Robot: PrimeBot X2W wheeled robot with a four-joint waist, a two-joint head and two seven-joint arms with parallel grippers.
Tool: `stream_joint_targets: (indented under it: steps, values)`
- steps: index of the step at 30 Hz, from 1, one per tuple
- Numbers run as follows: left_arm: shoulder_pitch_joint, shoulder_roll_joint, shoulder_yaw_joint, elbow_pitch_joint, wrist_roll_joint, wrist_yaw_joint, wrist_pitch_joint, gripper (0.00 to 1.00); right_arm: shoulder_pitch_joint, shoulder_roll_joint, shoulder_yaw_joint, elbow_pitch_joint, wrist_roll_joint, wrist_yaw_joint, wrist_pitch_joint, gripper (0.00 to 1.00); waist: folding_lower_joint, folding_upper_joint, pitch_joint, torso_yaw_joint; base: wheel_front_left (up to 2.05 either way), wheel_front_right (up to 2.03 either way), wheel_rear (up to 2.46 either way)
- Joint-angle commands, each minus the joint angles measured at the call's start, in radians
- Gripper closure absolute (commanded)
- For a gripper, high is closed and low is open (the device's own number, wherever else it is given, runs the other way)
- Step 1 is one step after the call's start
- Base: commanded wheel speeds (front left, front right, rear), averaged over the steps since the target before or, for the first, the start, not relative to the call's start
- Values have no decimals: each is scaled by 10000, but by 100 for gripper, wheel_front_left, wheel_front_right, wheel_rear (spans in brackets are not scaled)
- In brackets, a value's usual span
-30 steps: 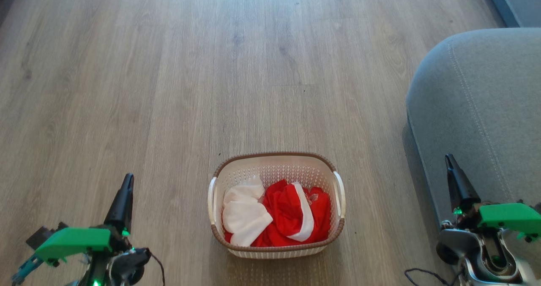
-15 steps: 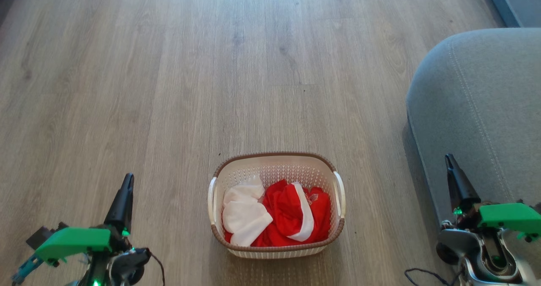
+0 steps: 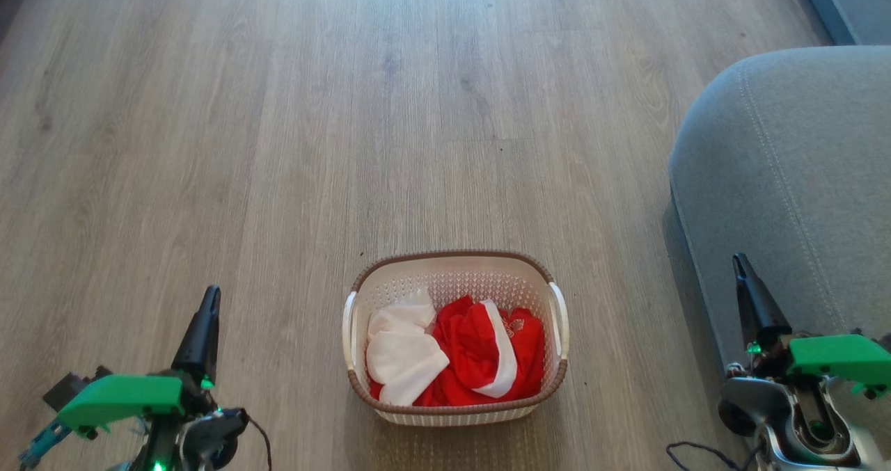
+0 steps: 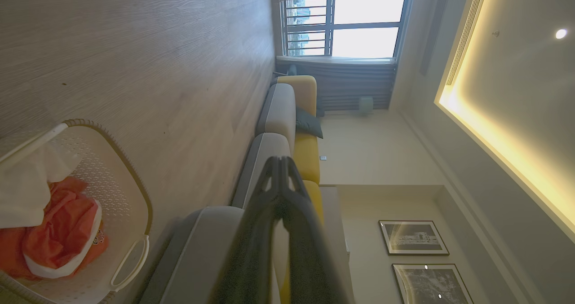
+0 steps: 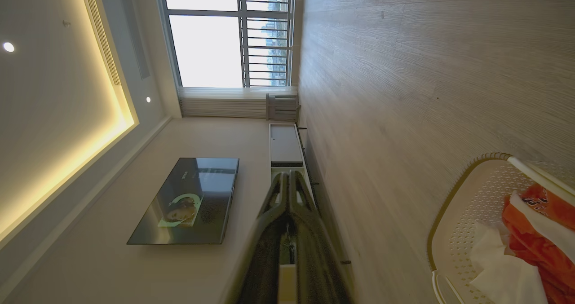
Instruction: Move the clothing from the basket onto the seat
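Nothing has moved: my left gripper [image 3: 211, 296] and right gripper [image 3: 738, 261] stay clenched, empty, either side of the basket [image 3: 452, 254]; the clothing [image 3: 473, 346] lies untouched, so the seat [image 3: 800, 165] still waits.

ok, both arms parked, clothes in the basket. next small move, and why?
Probably open the right gripper and lower it toward the red garment. It and the left gripper are shut, empty and apart from the laundry basket, where all the clothing lies. The red garment lies in the basket's right part, nearest the grey seat, so the right arm likely has the shorter carry.
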Motion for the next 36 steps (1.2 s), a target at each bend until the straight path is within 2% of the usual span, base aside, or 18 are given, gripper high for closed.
stream_joint_targets:
  steps: [1,12,13,17,36]
  values:
    - [-477,91,336,-340,-68,-17,72,100,-197,-37,174,-395,62,6,37,100,0,0,0,0,0,0,0]
    - [-477,91,336,-340,-68,-17,72,100,-197,-37,175,-395,62,6,37,100,0,0,0,0,0,0,0]
    - [-1,0,0,0,0,0,0,0,0,0,0,0,0,0,0,0,0,0,0,0,0,0,0]
    - [260,-36,-59,505,8,4,-19,0,146,59,50,567,-4,4,-1,0,0,0,4,0,0,0,0]
    - [-419,152,-400,719,652,1,-579,0,-596,-204,755,778,-639,4,-535,0,0,0,40,2,0,0,0]
